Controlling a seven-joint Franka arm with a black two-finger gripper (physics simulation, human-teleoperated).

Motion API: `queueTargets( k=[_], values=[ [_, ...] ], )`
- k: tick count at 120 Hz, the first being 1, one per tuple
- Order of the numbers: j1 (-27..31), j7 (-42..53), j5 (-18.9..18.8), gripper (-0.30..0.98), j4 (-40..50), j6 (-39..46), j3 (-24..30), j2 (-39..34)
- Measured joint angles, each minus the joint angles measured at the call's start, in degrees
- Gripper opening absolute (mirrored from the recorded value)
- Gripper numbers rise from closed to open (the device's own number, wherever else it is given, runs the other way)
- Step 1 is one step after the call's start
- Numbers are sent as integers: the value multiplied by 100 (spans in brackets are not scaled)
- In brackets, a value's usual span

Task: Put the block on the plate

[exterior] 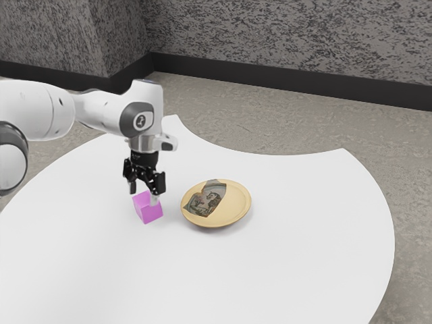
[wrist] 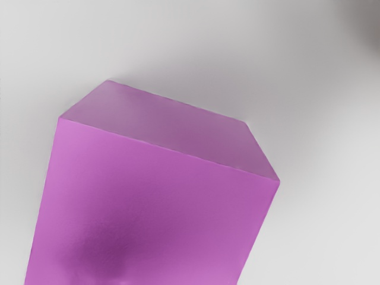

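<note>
In the exterior view my gripper [exterior: 143, 195] points down over the magenta block [exterior: 148, 210], its fingers standing wide apart. One pale fingertip overlaps the block's upper part; whether it touches is unclear. The block rests on the white table beside the plate [exterior: 236, 210], without touching it. In the wrist view the block [wrist: 160, 196] looms large at the lower edge, turned askew, with one side face and its top showing. The plate is round and yellow-tan with a dark picture on part of it.
The white table [exterior: 304, 223] has a curved edge, with a concave cut along its far side. Beyond it lie a grey floor and a rough stone wall with a dark base strip. The arm comes in from the exterior view's left.
</note>
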State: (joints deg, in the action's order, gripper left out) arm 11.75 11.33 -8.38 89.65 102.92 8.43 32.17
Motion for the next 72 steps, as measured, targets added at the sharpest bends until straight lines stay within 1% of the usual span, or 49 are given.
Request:
queueTargets(
  k=[19,48,58,72],
  values=[
    [103,199,51,69,10,364,-17,139],
    [157,553,83,68,105,700,-20,248],
    [157,696,87,63,157,798,-23,234],
    [160,917,85,52,217,935,-26,216]
  ],
)
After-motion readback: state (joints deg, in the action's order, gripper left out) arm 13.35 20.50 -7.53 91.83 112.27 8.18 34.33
